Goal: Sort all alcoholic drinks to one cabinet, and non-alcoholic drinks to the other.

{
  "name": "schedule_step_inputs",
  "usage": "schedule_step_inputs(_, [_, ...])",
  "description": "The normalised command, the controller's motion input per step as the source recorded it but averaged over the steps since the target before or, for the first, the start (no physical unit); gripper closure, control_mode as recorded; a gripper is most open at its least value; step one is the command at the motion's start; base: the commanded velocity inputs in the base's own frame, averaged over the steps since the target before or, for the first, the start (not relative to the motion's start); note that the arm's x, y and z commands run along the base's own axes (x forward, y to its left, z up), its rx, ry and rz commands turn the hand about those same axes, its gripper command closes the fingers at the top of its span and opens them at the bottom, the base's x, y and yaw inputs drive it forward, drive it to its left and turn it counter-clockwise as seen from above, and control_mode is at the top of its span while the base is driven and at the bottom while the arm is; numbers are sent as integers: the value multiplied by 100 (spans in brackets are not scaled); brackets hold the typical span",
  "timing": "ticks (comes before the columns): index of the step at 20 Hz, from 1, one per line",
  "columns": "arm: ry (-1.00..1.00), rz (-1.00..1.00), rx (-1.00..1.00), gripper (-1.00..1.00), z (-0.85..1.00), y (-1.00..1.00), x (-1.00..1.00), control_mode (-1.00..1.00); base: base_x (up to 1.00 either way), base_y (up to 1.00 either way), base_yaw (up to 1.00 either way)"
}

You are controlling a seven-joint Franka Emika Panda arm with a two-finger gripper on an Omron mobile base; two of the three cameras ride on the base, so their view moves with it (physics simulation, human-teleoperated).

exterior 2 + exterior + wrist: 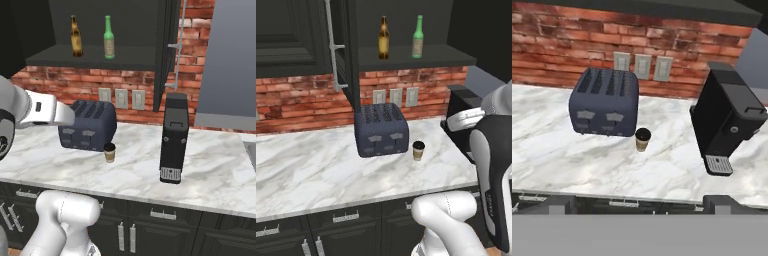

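Note:
Two alcoholic drinks stand upright side by side on the shelf of the open upper cabinet: an amber-brown bottle and a green bottle. One non-alcoholic drink, a tan paper cup with a dark lid, stands on the marble counter just in front of the toaster's right corner. My gripper hangs back from the counter's front edge, looking down at the cup. It is open, its fingertips are far apart, and nothing is between them.
A dark blue toaster sits against the brick wall. A black coffee machine stands to the cup's right. The cabinet door hangs open beside the shelf. Another upper cabinet at the left is closed.

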Motion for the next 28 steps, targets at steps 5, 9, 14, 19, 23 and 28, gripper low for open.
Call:
schedule_step_inputs(5, [14,0,3,-100,-38,6,0,-100,0,0,0])
schedule_step_inputs(9, [9,0,4,-100,-32,0,0,-100,0,0,0])
schedule_step_inputs(14, [6,0,2,-100,-20,-7,0,-100,0,0,0])
schedule_step_inputs(19, [3,0,0,-100,-29,-2,5,-100,0,0,0])
schedule_step_inputs(23, [3,0,3,-100,-27,0,15,-100,0,0,0])
schedule_step_inputs(28, [0,0,3,-100,-31,1,24,-100,0,0,0])
